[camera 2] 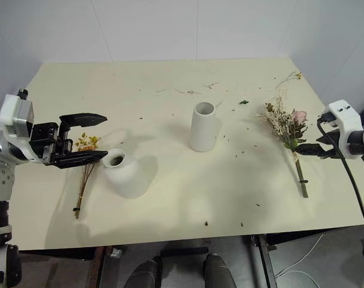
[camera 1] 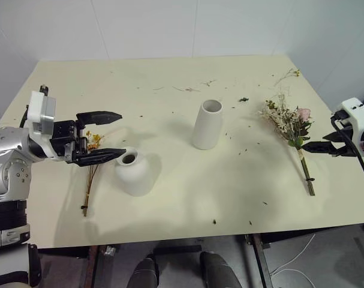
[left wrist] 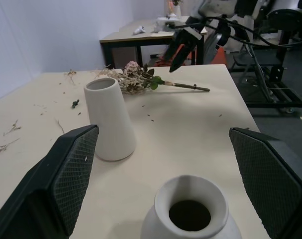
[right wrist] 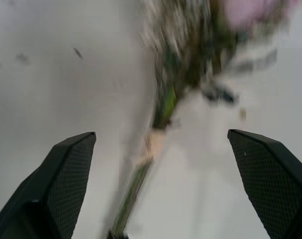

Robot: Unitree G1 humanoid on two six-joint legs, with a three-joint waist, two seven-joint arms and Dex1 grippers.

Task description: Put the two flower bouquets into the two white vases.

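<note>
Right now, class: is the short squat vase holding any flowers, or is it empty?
Empty. The squat vase shows a bare dark mouth, and the yellow bunch lies flat on the table beside it.

The left arm reaches in from the left side, its claw (camera 1: 104, 137) held level and pointing toward the right, both black fingers (camera 1: 99, 116) spread wide apart. The right arm comes in at the right edge, its claw (right wrist: 160, 186) tilted downward, fingers gaping.

We see silver-grey arms, white wrist blocks, black cross-hatched fingers (left wrist: 71, 174), and black cables at the right wrist.
</note>
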